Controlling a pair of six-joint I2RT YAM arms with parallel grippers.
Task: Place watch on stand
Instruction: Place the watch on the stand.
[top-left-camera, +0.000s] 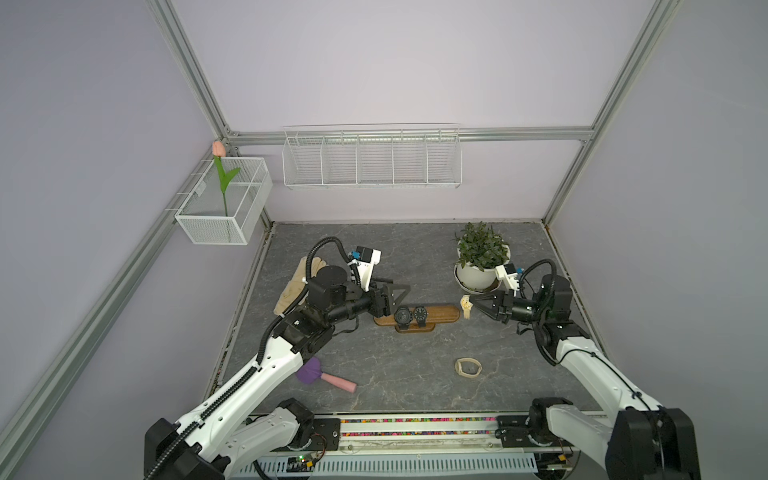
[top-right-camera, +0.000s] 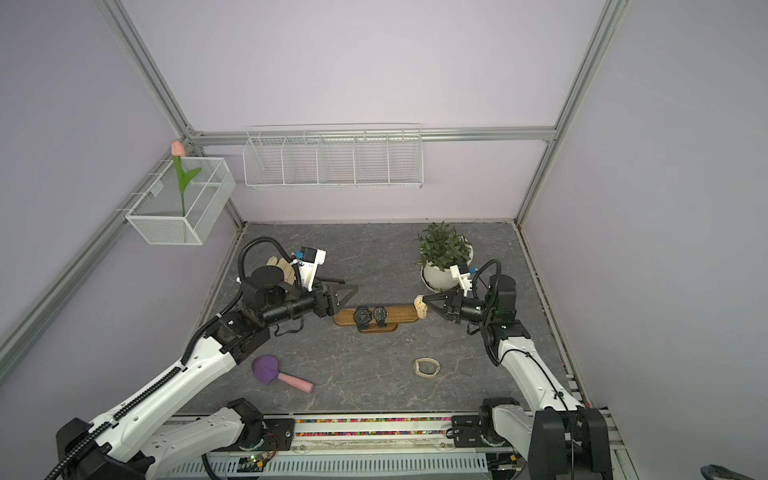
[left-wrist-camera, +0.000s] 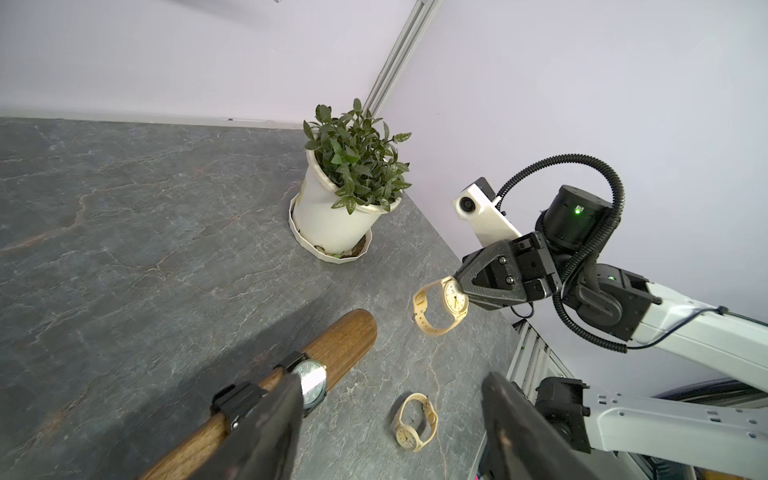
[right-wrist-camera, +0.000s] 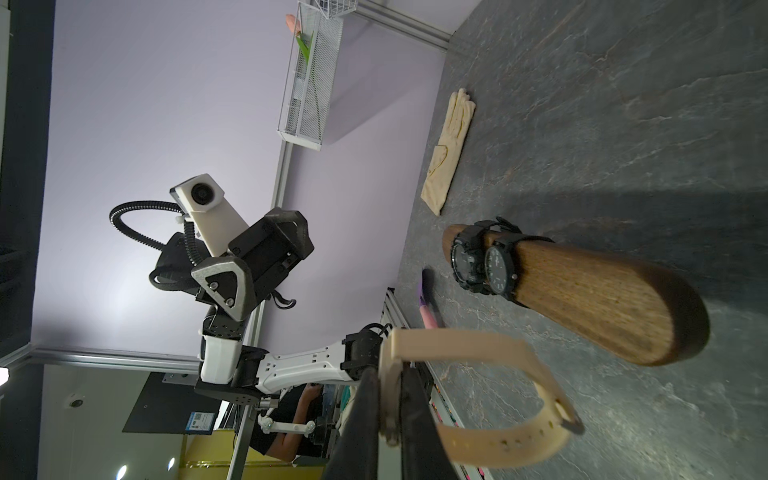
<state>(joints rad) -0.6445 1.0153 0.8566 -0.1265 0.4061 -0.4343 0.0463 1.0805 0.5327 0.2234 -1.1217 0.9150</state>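
Grey tabletop (top-left-camera: 374, 374): right arm (top-left-camera: 582, 353) reaches inward, jaws clamping cream watch (top-left-camera: 466, 306) beside stand (top-left-camera: 440, 312); left arm (top-left-camera: 266, 365), jaws apart.

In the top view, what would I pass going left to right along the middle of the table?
Glove → stand carrying two black watches → cream watch, gripped by the right end effector.

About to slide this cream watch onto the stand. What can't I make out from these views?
- Right wrist view: held cream watch face hidden between the right claw fingers.
- Left wrist view: stand cut off at one end by the picture edge and a left claw finger.
- Both top views: black watches too small to read dials.
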